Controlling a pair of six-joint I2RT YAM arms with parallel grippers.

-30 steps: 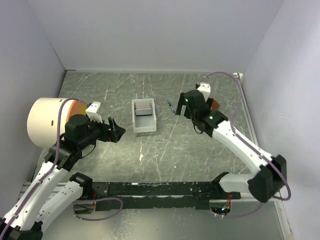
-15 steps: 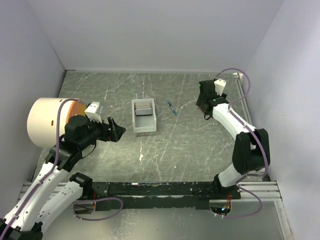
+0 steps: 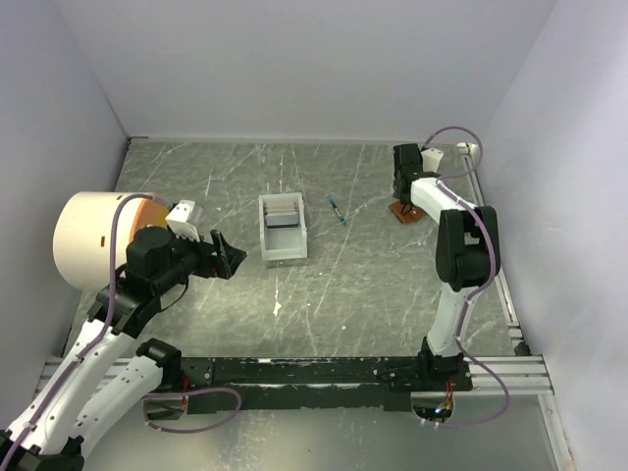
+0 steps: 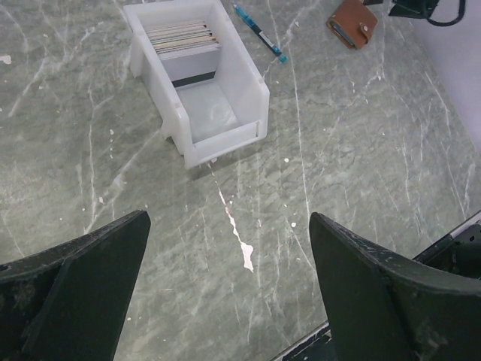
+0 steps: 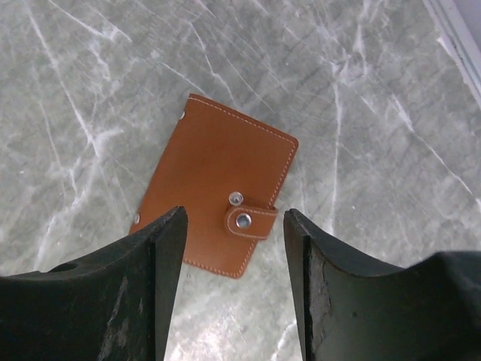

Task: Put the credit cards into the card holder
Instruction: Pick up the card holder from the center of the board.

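The card holder (image 5: 214, 180) is a brown leather wallet, lying shut and flat with its snap tab unfastened, at the far right of the table (image 3: 405, 212); it also shows in the left wrist view (image 4: 352, 22). My right gripper (image 5: 234, 214) is open and empty just above it, with the tab end between the fingers. The credit cards (image 4: 184, 36) stand stacked in the far end of a white box (image 3: 283, 218). My left gripper (image 4: 229, 219) is open and empty, held above the table to the left of the box (image 3: 231, 260).
The white plastic box (image 4: 248, 71) sits mid-table. A blue pen (image 3: 338, 210) lies between the box and the card holder. A large cream cylinder (image 3: 83, 235) stands at the left. The right wall is close to the right gripper. A dark rail (image 3: 314, 371) runs along the near edge.
My right arm has swung from mid-table to the far right and now hangs over the card holder. The left arm has not moved.
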